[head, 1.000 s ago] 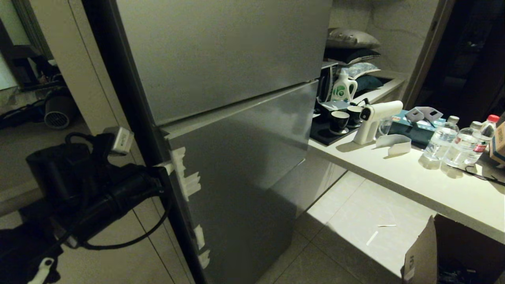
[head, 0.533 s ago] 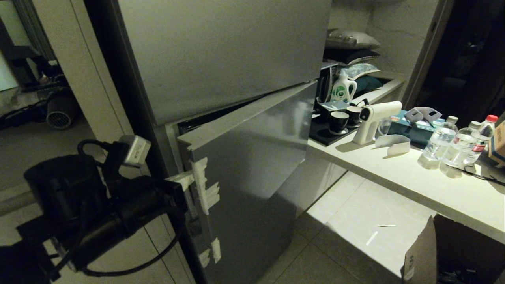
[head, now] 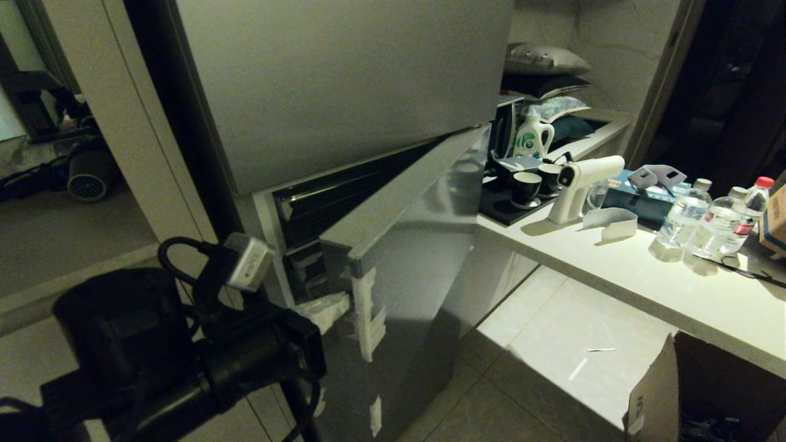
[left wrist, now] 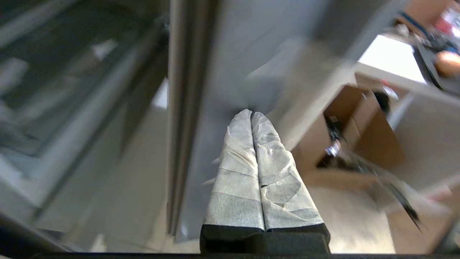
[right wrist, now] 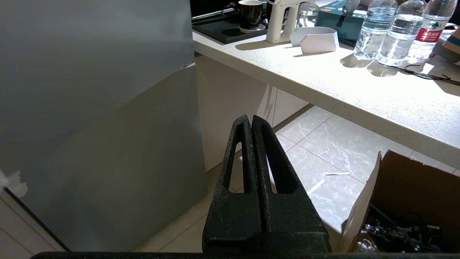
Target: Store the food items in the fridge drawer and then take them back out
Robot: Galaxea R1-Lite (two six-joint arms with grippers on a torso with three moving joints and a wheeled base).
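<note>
The lower fridge door (head: 405,258) is standing much wider open than a second ago, and the left gripper (head: 334,305) is sitting further out from the fridge body with it. Behind the door's free edge the dark inside of the fridge is showing, with a pale shelf front (head: 344,190) across it, and the fridge drawers are visible there, beyond the left gripper, but the food items are not visible in any view, so their place relative to the gripper cannot be told. In the left wrist view the left gripper (left wrist: 251,114) is showing its two tape-wrapped fingers (left wrist: 237,172) pressed together with nothing between them, their tips lying against the grey door panel just beside its edge. The right gripper (right wrist: 250,120) is hanging away from the fridge, its black fingers also together and empty, above the tiled floor (right wrist: 323,144). To the right, the white counter (head: 645,282) is carrying water bottles (head: 681,215), a white spray gun (head: 583,184) and dark cups (head: 528,187). An open cardboard box (head: 657,393) is standing on the floor under it; in it is a tangle of dark cables and small parts.
</note>
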